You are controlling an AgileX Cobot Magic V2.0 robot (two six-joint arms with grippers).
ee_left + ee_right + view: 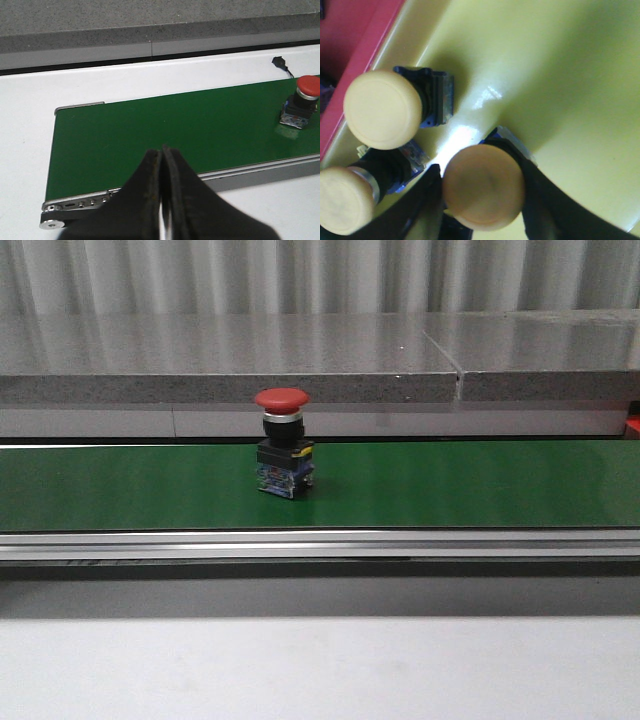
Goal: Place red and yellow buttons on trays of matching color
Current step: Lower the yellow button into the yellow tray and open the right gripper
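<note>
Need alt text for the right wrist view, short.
Close-up from above of the right pincer with its fingers on either side of a yellow button over a yellow tray. Two more yellow buttons sit beside it in the tray, and a red tray edges one corner.

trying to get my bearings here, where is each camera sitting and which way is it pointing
Front view: low at the robot's side, facing forward across the green conveyor belt at the red mushroom-head push button; no robot body shows.
Left wrist view: on the left arm, above the belt's end, looking across its width; the closed left gripper shows.
Right wrist view: on the right arm, close over the glossy yellow tray; the right gripper flanks a yellow-capped button.
Shared: front and left wrist views both show the belt and red button.
</note>
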